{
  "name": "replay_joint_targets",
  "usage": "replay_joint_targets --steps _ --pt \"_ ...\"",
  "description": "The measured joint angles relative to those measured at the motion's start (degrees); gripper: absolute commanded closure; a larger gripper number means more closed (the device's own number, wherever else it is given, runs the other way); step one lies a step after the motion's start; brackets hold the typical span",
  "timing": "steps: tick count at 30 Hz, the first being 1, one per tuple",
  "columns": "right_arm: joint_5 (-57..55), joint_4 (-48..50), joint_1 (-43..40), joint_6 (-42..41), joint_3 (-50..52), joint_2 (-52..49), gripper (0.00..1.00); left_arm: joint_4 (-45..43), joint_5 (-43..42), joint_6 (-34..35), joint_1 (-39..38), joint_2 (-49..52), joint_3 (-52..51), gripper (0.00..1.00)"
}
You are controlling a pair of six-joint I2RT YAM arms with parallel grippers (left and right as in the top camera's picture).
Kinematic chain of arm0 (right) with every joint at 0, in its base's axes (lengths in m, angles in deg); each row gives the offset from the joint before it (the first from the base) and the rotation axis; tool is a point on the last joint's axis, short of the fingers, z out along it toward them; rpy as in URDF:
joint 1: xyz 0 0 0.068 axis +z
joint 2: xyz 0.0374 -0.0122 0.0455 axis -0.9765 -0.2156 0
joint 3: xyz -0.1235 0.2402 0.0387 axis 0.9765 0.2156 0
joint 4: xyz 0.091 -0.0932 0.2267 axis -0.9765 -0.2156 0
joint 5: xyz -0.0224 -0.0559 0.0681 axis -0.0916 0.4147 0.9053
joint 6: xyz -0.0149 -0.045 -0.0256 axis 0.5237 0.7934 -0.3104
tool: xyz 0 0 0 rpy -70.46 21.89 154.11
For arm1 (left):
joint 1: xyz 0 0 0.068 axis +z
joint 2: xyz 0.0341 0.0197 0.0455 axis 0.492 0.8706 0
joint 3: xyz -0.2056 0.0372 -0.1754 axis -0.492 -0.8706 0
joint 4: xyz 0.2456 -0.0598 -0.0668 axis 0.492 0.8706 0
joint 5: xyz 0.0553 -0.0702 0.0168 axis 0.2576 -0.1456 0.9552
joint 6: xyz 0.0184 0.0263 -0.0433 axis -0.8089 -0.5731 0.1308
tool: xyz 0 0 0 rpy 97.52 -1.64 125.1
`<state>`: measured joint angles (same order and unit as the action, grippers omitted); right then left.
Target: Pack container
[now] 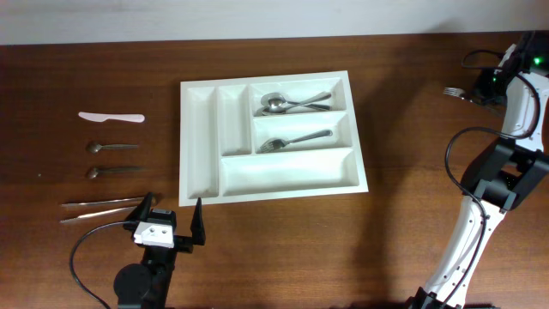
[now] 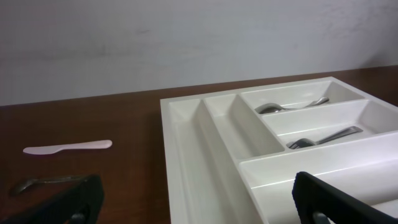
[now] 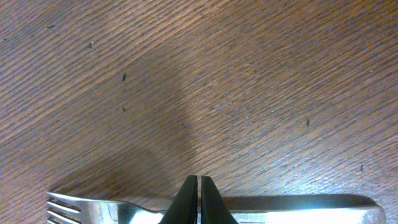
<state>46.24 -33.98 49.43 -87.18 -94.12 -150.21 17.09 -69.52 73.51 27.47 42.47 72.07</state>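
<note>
The white container [image 1: 199,146] lies mid-table, with spoons [image 1: 279,104] in its top crosswise compartment and a fork [image 1: 292,140] in the one below. Its long front compartment and two narrow ones hold nothing. My left gripper [image 1: 171,221] hovers open just off the container's front left corner [image 2: 186,155], its fingers [image 2: 323,199] spread wide with nothing between them. Far right at the table's back, my right gripper [image 1: 482,88] is shut on a metal fork [image 1: 455,92]. In the right wrist view the fork [image 3: 93,208] lies crosswise at the closed gripper [image 3: 198,186], above the wood.
Left of the container lie a white plastic knife [image 1: 111,117], two small spoons [image 1: 110,148] [image 1: 107,172] and a pair of thin metal sticks [image 1: 103,209] right by my left gripper. The right arm's forearm and cables [image 1: 480,197] stand at the right edge.
</note>
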Motion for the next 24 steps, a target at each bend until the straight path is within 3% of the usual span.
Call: replay_joint_targets --steps 24 --pt "0.9 -3.1 -0.6 1.3 0.0 -1.0 0.96 0.0 0.0 0.0 0.0 0.0 0.0 0.01"
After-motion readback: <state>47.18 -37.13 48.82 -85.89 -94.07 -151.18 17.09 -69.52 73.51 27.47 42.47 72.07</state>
